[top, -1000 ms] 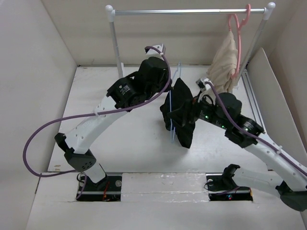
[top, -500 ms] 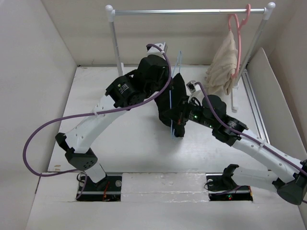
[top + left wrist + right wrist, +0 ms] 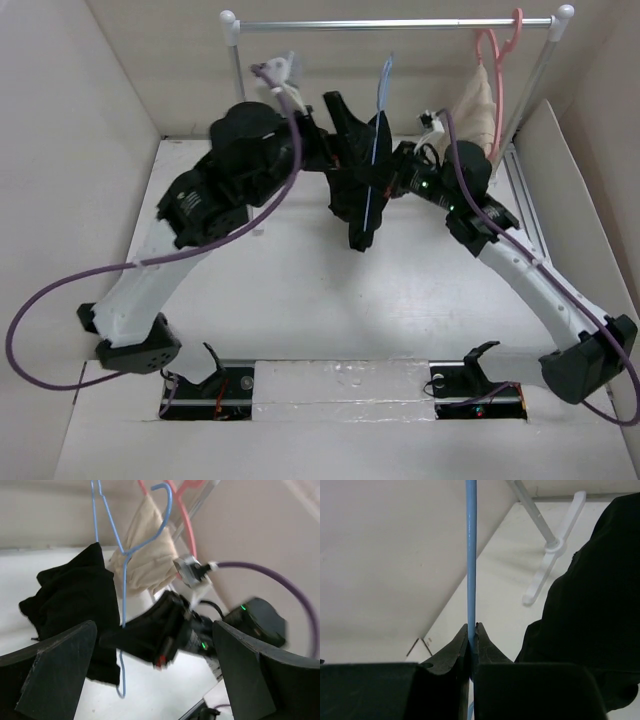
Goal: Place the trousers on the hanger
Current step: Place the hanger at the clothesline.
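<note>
hanger [image 3: 471,555] — inside right gripper's [image 3: 472,627] pinch

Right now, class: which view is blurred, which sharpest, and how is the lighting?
Left wrist view: motion blur softens the hanger and trousers. Right wrist view: hanger wire crisp in the shut right tool. Top view: even light, faint shadows.

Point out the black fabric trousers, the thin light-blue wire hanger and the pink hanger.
black fabric trousers [image 3: 348,215]: top view, bunched middle.
light-blue wire hanger [image 3: 471,555]: right wrist view, straight wire.
pink hanger [image 3: 497,105]: top view, sloping arm.
</note>
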Tool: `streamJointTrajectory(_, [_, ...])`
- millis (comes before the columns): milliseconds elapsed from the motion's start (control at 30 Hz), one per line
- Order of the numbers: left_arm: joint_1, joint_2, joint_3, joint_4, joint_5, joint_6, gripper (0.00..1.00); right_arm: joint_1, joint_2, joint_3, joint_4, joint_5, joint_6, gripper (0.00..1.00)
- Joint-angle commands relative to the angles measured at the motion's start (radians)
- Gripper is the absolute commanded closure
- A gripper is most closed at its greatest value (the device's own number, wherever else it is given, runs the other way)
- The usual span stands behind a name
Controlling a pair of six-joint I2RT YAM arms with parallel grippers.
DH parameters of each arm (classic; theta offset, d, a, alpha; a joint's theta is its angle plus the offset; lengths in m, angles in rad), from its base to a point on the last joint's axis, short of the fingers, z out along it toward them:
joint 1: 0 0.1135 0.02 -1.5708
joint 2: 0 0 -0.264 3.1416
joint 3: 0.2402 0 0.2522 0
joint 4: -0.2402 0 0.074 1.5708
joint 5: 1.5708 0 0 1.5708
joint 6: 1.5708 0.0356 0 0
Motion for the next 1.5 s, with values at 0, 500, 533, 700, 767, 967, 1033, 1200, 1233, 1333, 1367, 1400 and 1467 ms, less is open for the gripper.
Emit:
streamJointTrajectory(0, [-0.002,-0.186,-0.041,0.111,-0.054,0.023,0.01,-0.112,0.041,0.145,0.16,-0.09,-0.025,1.0])
streamJointTrajectory(500, [0.045,-0.6,-0.826,0.095,-0.146,-0.216,0.01,-0.537,0.423,0.586,0.025,-0.297,-0.008,1.0])
streamJointTrajectory(533, [0.045,-0.606,-0.841,0.102,-0.145,-0.221,0.01,-0.546,0.453,0.596,0.028,-0.3,-0.003,1.0])
streamJointTrajectory(700, [0.045,-0.602,-0.851,0.096,-0.154,-0.218,0.01,-0.597,0.533,0.639,0.039,-0.328,0.032,1.0])
streamJointTrajectory(767, [0.045,-0.6,-0.849,0.093,-0.156,-0.216,0.01,-0.609,0.547,0.635,0.043,-0.333,0.038,1.0])
streamJointTrajectory(967, [0.045,-0.593,-0.857,0.087,-0.168,-0.218,0.01,-0.631,0.558,0.564,0.042,-0.326,0.009,1.0])
streamJointTrajectory(1033, [0.045,-0.579,-0.852,0.085,-0.174,-0.216,0.01,-0.631,0.532,0.519,0.043,-0.311,0.001,1.0])
streamJointTrajectory(1200, [0.045,-0.541,-0.817,0.082,-0.176,-0.195,0.01,-0.64,0.489,0.483,0.097,-0.302,-0.013,0.41])
streamJointTrajectory(1233, [0.045,-0.536,-0.814,0.084,-0.176,-0.193,0.01,-0.64,0.475,0.489,0.08,-0.3,-0.019,0.35])
streamJointTrajectory(1333, [0.045,-0.521,-0.803,0.093,-0.174,-0.19,0.01,-0.649,0.449,0.524,0.027,-0.279,-0.055,0.24])
streamJointTrajectory(1367, [0.045,-0.516,-0.8,0.096,-0.173,-0.187,0.01,-0.649,0.426,0.533,0.016,-0.276,-0.074,0.22])
streamJointTrajectory(1400, [0.045,-0.511,-0.8,0.104,-0.166,-0.184,0.01,-0.658,0.414,0.549,0.007,-0.264,-0.085,0.16])
streamJointTrajectory(1467, [0.045,-0.504,-0.788,0.107,-0.162,-0.179,0.01,-0.658,0.368,0.561,-0.05,-0.238,-0.126,0.11])
